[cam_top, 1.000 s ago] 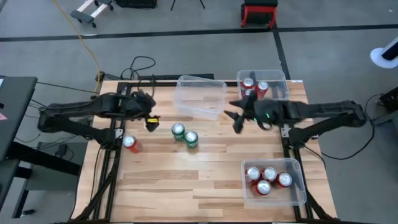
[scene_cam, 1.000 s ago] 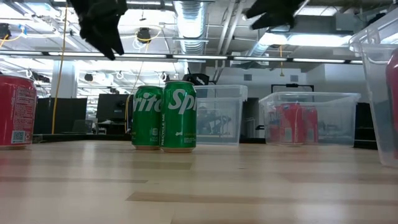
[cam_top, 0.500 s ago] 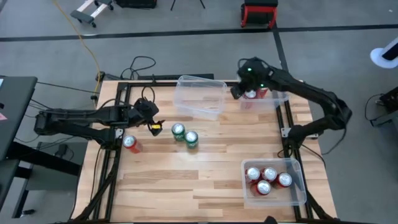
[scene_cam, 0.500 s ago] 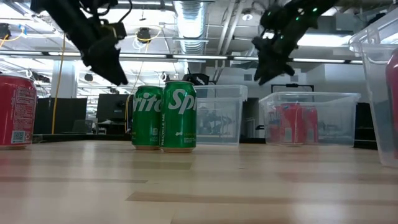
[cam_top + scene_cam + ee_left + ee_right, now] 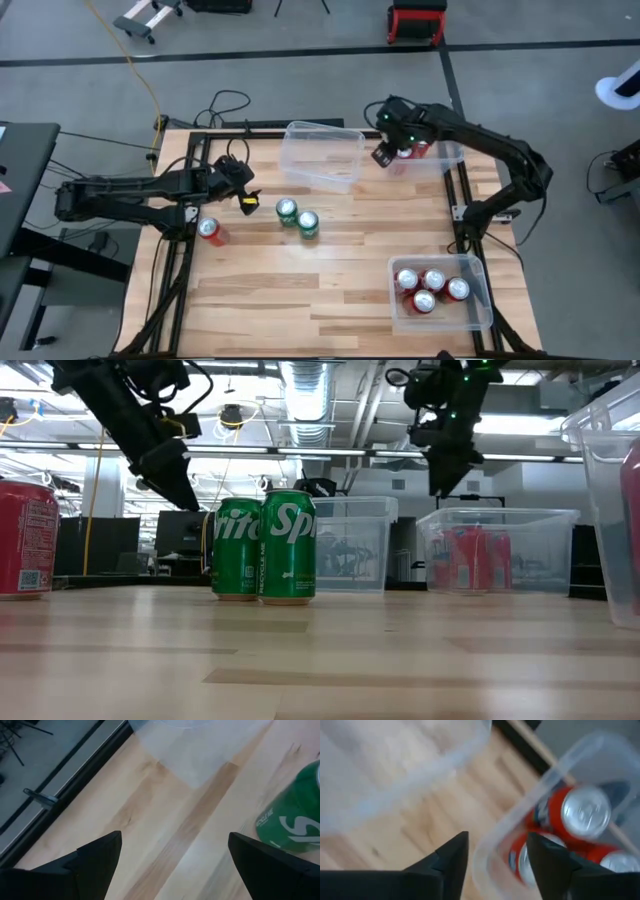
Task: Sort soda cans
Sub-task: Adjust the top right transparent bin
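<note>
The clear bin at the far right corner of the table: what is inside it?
Inside that clear bin, red soda cans stand upright; three silver tops show in the right wrist view. The right gripper covers part of it from above, so the count stays uncertain.

A: In the right wrist view everything is smeared — how many red cans (image 5: 570,820) sit in that clear bin (image 5: 520,820)?

B: Can't tell; its far side is cut off by the edge.

A: And the green can (image 5: 295,820) in the left wrist view?

B: Only part shows — the rest runs out of frame.
</note>
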You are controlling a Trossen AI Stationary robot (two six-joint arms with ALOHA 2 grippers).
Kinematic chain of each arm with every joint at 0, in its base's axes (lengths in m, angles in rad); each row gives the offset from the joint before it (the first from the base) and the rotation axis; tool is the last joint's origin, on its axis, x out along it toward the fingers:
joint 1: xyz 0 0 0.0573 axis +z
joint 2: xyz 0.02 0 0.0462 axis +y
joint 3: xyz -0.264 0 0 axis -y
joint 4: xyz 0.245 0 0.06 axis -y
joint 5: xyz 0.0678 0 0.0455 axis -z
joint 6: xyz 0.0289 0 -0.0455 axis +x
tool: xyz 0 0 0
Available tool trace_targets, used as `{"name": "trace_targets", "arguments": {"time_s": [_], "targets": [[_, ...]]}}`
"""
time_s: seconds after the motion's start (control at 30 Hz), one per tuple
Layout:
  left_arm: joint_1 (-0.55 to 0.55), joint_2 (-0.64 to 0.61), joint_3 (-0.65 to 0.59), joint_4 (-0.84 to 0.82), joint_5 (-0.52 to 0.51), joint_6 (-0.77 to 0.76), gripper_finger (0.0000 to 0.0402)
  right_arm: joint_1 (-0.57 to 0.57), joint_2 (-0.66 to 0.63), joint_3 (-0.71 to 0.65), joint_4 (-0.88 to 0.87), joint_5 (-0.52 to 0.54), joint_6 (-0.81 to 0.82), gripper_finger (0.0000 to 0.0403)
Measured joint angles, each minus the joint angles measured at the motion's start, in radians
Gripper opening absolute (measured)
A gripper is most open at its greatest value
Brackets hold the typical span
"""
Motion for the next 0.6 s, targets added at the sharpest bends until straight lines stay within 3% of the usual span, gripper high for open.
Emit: {"name": "trace_targets", "arguments": {"time_s": [0.23,0.6], "targets": [[-0.004,0.0,0.0,-0.012,0.004,-0.027,0.0361,0.036,0.01,-0.015,-0.101,0.001,0.021,0.0272],[-0.093,0.0,0.0,-0.036,0.004,-0.158,0.0361,-0.029,0.148,-0.014,-0.081,-0.022,-0.035,0.0253]]}}
